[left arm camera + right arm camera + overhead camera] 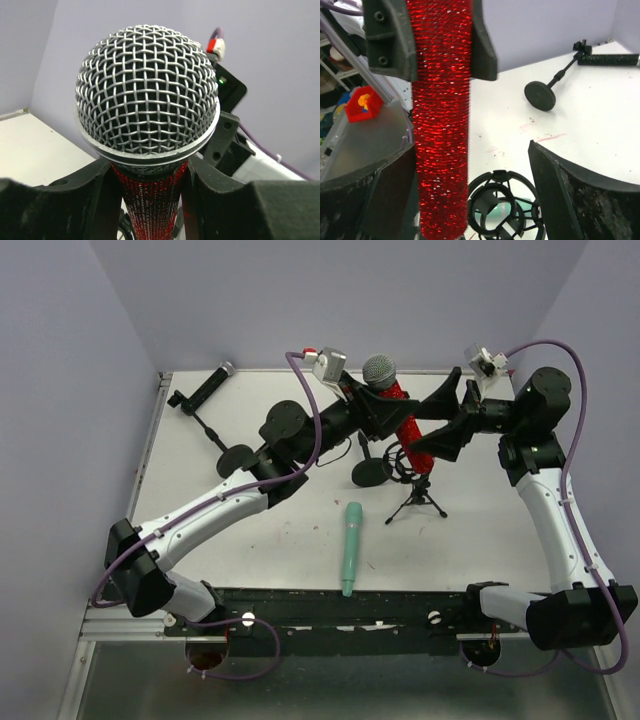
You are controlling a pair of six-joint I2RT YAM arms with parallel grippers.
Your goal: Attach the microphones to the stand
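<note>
The red microphone point(402, 425) with its silver mesh head point(147, 87) is held upright and tilted above the table's middle. My left gripper point(378, 402) is shut on its neck just below the head, as the left wrist view point(150, 190) shows. My right gripper point(443, 428) is open around the red body point(442, 125), which lies against one finger, the other apart. Below hangs the black shock mount point(502, 205) of a tripod stand point(420, 500). The mint-green microphone point(351, 548) lies on the table in front. The black microphone point(205, 390) lies at the back left.
The black microphone is joined to a thin stand with a round base point(236, 456), also in the right wrist view point(540, 95). Another round black base point(372, 473) sits beside the tripod. A wall edge runs along the table's left side point(150, 450).
</note>
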